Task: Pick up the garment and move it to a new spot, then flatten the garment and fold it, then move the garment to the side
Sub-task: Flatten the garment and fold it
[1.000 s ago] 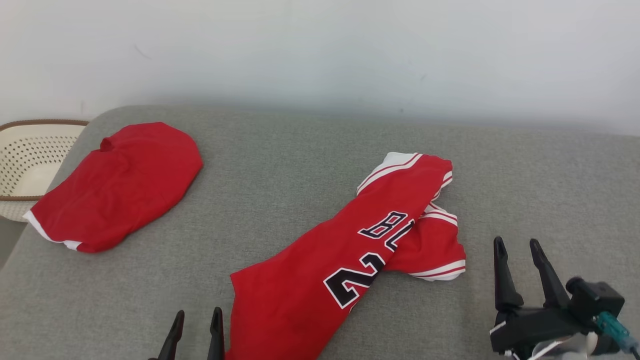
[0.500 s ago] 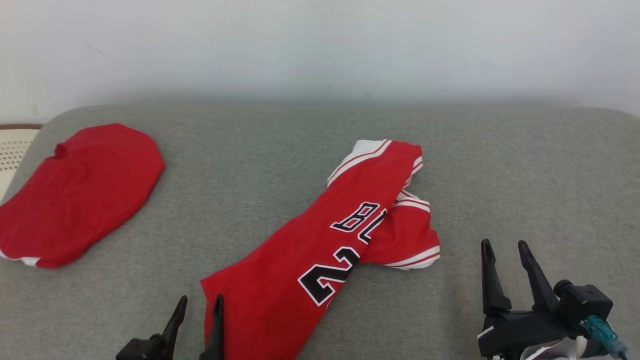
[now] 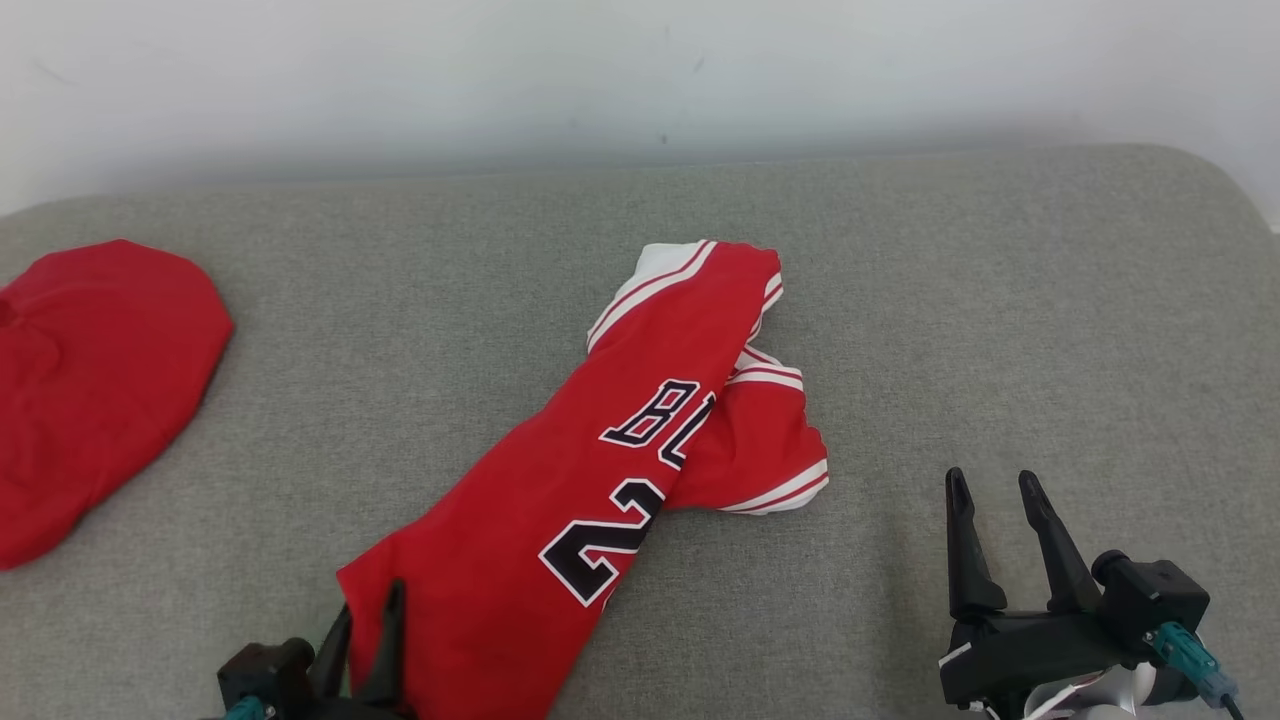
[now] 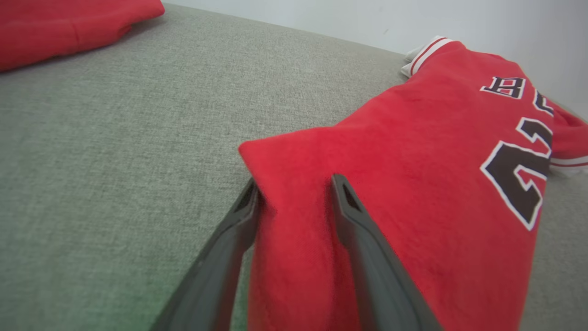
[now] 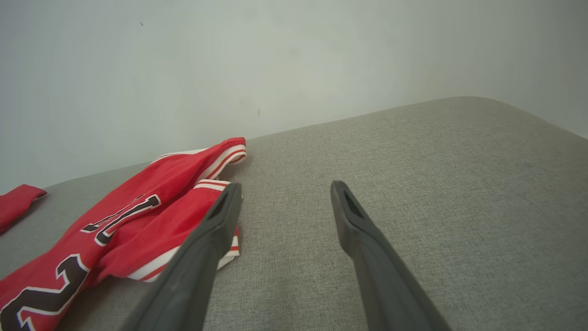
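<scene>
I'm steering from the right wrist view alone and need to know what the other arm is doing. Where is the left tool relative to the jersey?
Observer: The left tool straddles the near corner of the jersey. One finger is just outside the cloth's edge over the grey cushion, and the other is over the red cloth.
Operator: Has it clamped yet?
Observer: Not visibly. In the left wrist view a ridge of cloth sits between the fingers, which stand apart.
Operator: And the red scrap at my left edge?
Observer: That is a second red garment, lying apart from the jersey toward the cushion's left end.
</scene>
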